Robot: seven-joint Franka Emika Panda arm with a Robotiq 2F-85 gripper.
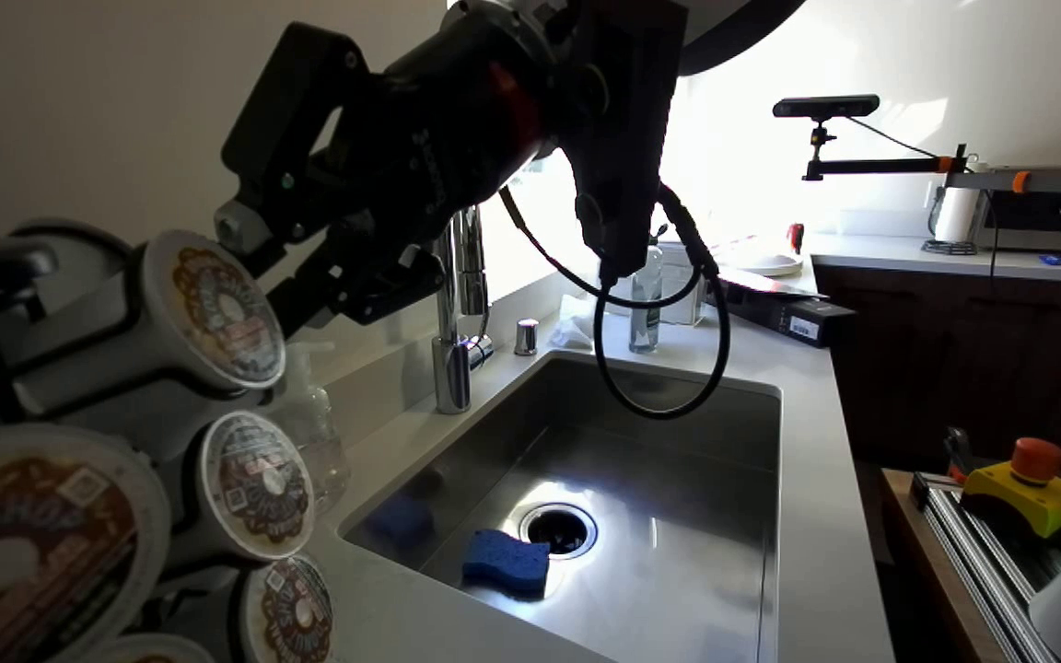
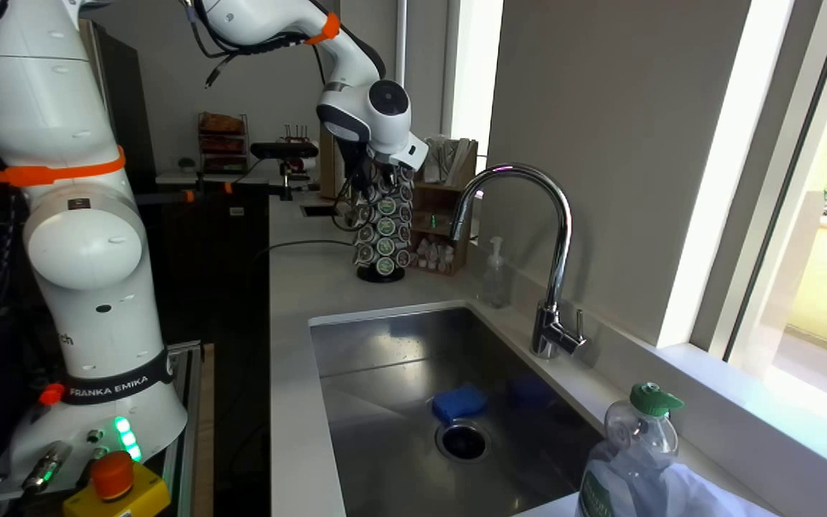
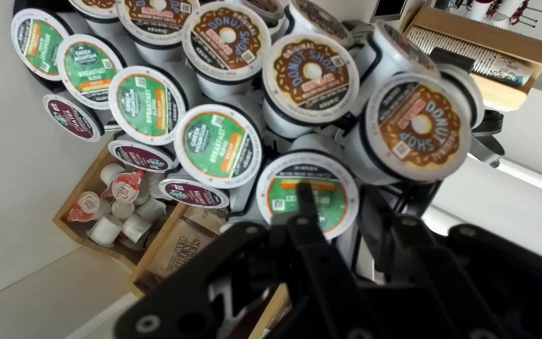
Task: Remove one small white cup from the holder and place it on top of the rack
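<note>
The holder, a round black wire tower, shows its base (image 2: 380, 274) in an exterior view and part of its frame (image 3: 410, 200) in the wrist view. It is full of small white cups with patterned lids. Donut-patterned cups (image 1: 259, 485) show close up in an exterior view, and several (image 3: 311, 77) in the wrist view. My gripper (image 3: 339, 195) is open at the holder's upper part. One finger is in front of a green-lidded cup (image 3: 332, 202), the other beside it. The edge of that cup shows between the fingers. The gripper also shows in an exterior view (image 1: 263, 262); whether it touches a cup is unclear.
A wooden shelf unit (image 2: 462, 188) stands beside the holder; its tray (image 3: 83, 241) holds creamer cups. The tall faucet (image 2: 564, 251), soap dispenser (image 2: 495, 276) and sink (image 2: 385, 362) with a blue sponge (image 2: 459, 403) are near. A cable loop (image 1: 719, 350) hangs from the wrist.
</note>
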